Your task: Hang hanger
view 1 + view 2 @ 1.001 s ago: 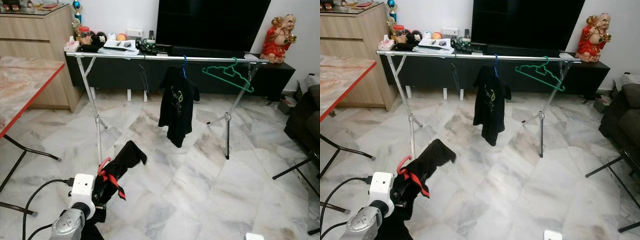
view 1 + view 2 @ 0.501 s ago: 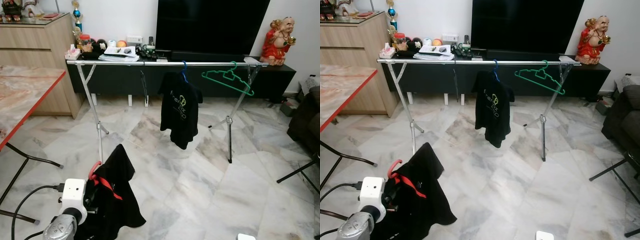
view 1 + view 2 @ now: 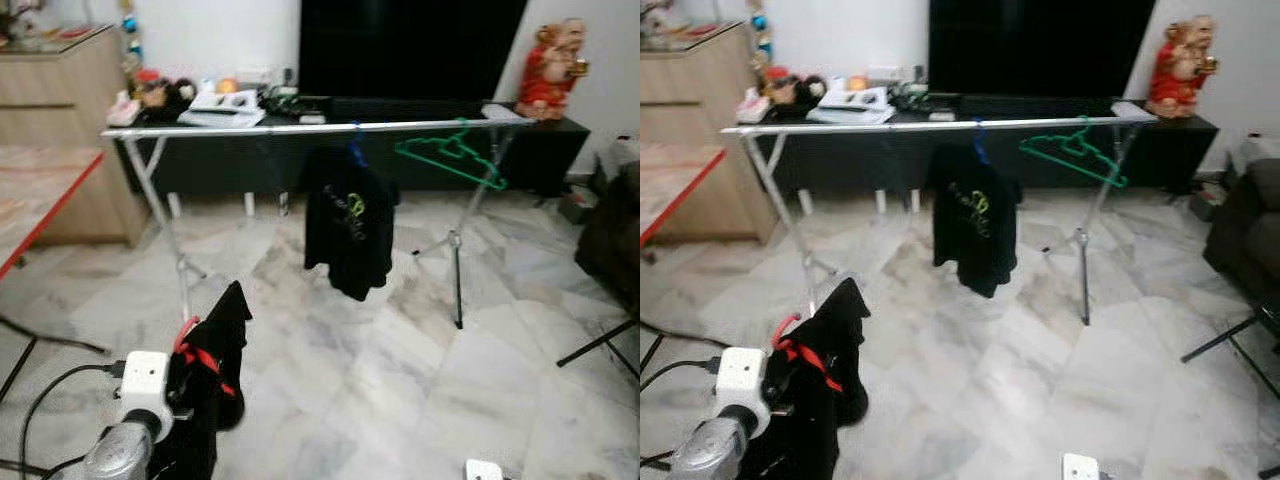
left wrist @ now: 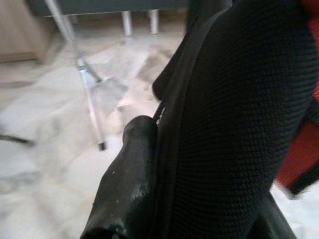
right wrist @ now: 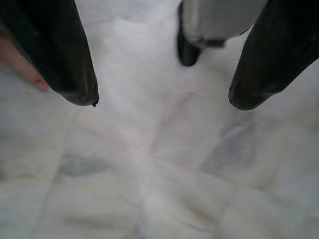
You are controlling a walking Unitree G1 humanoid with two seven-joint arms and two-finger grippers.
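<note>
A red hanger (image 3: 198, 356) carrying a black garment (image 3: 215, 370) is at the lower left, with my left gripper (image 3: 190, 385) shut on it. In the left wrist view one black finger (image 4: 127, 189) presses against the garment (image 4: 239, 124), and a red piece of the hanger (image 4: 301, 164) shows beside it. The silver rail of the clothes rack (image 3: 230, 127) runs across the room ahead. On it hang a black T-shirt (image 3: 348, 232) on a blue hanger and an empty green hanger (image 3: 450, 157). My right gripper (image 5: 162, 97) is open, high over the marble floor.
The rack's legs (image 3: 457, 262) stand on the marble floor. Behind it is a dark TV console (image 3: 545, 150) with a red statue (image 3: 548, 65). A red-edged table (image 3: 40, 205) is at the left, and a dark sofa (image 3: 615, 235) and stand legs (image 3: 595, 345) at the right.
The whole view has shifted and blurred, so the camera is moving. The black garment has swung from spread wide to hanging narrow beside my left gripper.
</note>
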